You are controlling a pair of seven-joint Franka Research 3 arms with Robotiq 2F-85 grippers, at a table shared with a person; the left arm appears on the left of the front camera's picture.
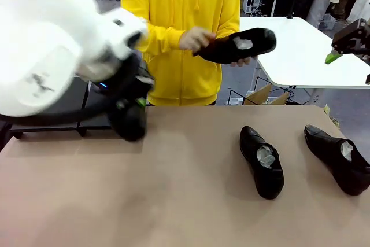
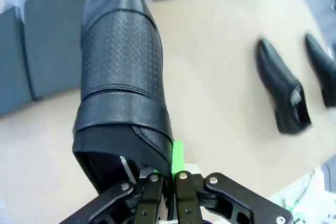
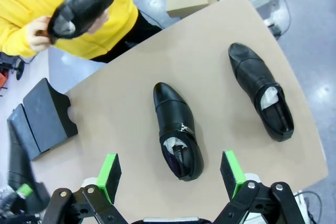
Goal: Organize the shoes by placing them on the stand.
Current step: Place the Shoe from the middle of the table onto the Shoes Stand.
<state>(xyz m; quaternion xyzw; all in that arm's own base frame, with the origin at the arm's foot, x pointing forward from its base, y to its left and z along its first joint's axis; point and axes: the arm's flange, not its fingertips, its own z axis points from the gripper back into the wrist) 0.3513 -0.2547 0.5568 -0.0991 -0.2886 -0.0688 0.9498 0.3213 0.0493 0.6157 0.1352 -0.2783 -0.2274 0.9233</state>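
The left gripper (image 2: 167,179) is clamping the heel collar of one shoe (image 2: 123,77), holding it over the table (image 1: 173,201) near the stand (image 2: 47,45) at far left. Judging from this, it should be lowering toe-level, fully over the platform, before releasing. The right gripper (image 3: 170,174) is hanging with fingers apart above the middle shoe (image 3: 176,129) and right shoe (image 3: 260,90); a person's hand (image 1: 193,39) is holding the fourth shoe (image 1: 237,45).

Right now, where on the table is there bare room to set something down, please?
The beige tabletop is bare across its near-left and middle, between the left hand's perforated black leather shoe and the middle glossy black shoe. Crowded at the right, where the rightmost black shoe lies beside it.
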